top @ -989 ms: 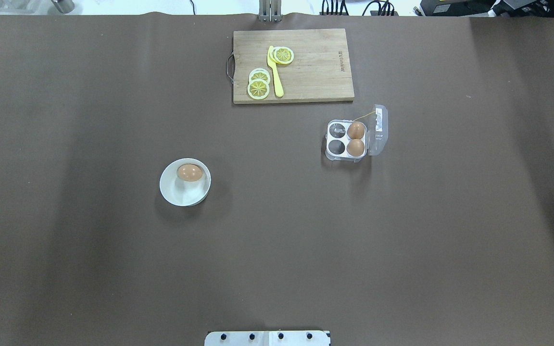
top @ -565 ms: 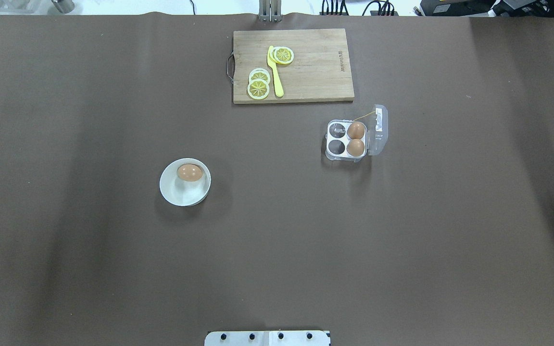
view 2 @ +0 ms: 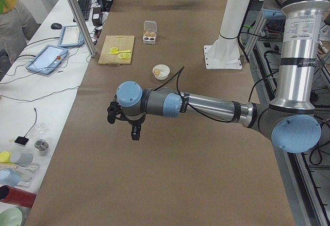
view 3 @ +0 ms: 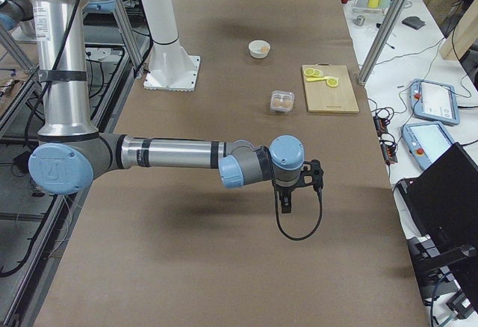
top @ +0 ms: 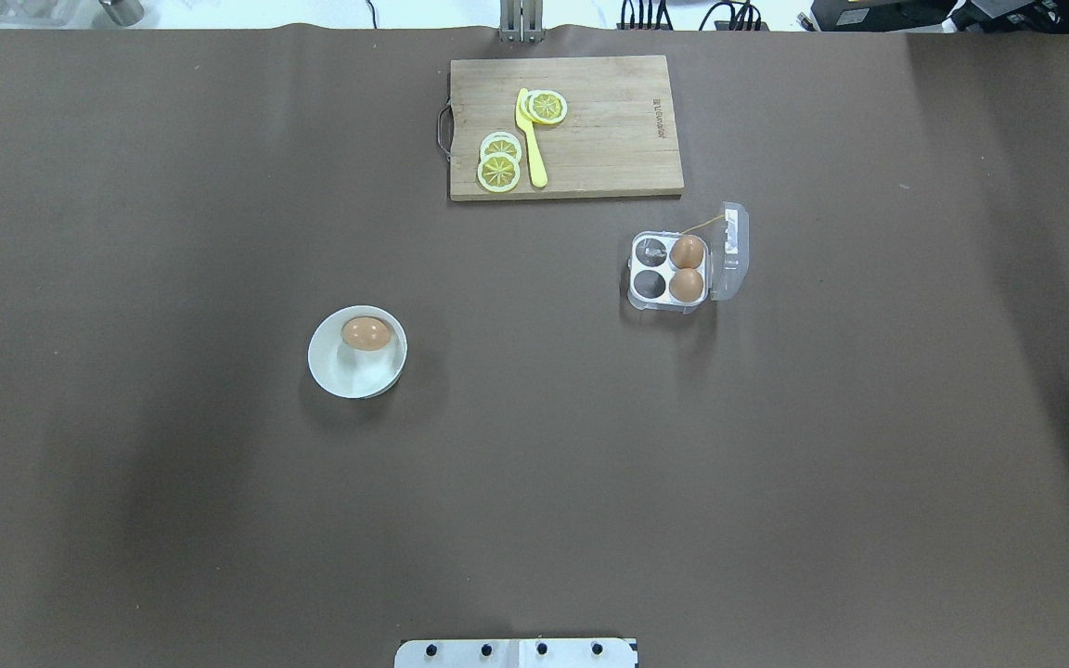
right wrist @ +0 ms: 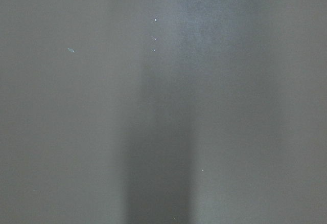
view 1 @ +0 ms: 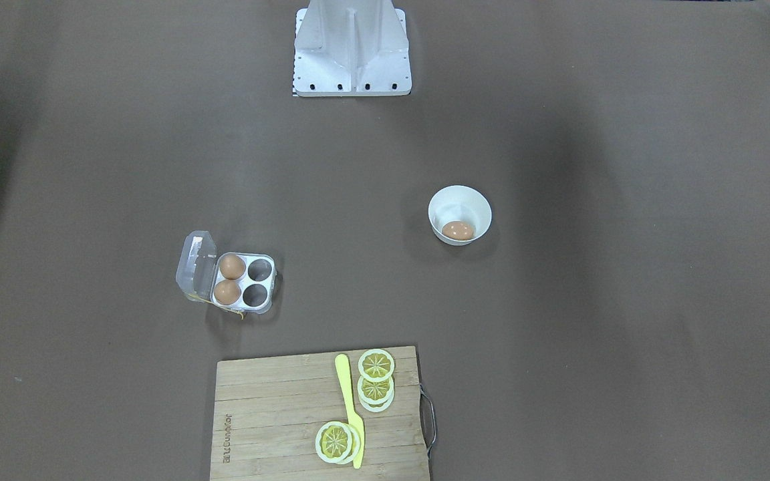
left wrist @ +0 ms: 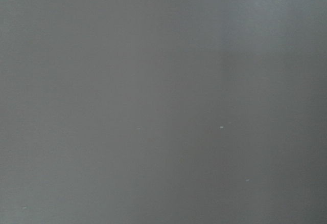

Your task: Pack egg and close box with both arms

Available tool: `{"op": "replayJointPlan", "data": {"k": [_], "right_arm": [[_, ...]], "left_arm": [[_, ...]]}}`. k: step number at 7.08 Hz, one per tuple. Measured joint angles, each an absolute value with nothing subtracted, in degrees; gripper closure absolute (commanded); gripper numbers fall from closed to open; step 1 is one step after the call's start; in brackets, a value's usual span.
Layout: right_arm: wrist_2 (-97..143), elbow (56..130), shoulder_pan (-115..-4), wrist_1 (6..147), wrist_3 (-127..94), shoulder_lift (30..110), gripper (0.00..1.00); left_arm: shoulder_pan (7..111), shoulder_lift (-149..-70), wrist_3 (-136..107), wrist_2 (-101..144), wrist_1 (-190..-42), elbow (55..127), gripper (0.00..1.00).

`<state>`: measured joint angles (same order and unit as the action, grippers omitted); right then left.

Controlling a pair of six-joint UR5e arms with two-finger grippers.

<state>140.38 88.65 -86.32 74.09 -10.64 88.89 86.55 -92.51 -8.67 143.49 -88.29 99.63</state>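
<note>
Left gripper (view 2: 127, 124) and right gripper (view 3: 290, 198) hang over the brown table (view 2: 170, 184); egg (view 1: 458, 230) in white bowl (view 1: 470, 199), box (view 1: 242, 280) open.
Left-end view: left gripper points down at mid-frame, and I cannot tell how far it is open. Right-end view: right gripper likewise, its opening unclear. Front-facing view: egg and white bowl lie right of centre; box sits left of centre, holding two brown eggs (view 1: 230, 266).

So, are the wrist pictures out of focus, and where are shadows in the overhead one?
Left wrist view: only soft, featureless grey table, a few pale specks. Right wrist view: the same, with a darker vertical shadow band. Overhead view: sharp; the white bowl casts a soft shadow to its right, and broad dim bands cross the table.
</note>
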Motion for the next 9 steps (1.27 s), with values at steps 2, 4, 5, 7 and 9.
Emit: {"op": "replayJointPlan", "data": {"k": [2,4,5,7,9], "right_arm": [[140.42,88.51,-86.25,74.09,-10.58,88.95,0.0],[140.45,88.34,-86.23,74.09,-10.55,88.99,0.0],[140.45,88.29,-86.22,74.09,-10.55,88.95,0.0],[140.45,88.25,-86.19,74.09,-10.55,88.85,0.0],[140.45,88.24,-86.02,74.09,-10.55,88.7,0.0]], "left_arm": [[79.99,-95.59,-15.35,139.17,-91.04,102.0,0.03],[72.79,-99.37,-21.64,137.21,-92.35,103.48,0.03],[69.17,-101.73,-24.73,136.64,-92.48,103.8,0.03],[62.46,-106.54,-29.12,135.06,-92.54,103.91,0.03],[57.45,-110.89,-31.72,134.83,-92.55,103.38,0.03]]}}
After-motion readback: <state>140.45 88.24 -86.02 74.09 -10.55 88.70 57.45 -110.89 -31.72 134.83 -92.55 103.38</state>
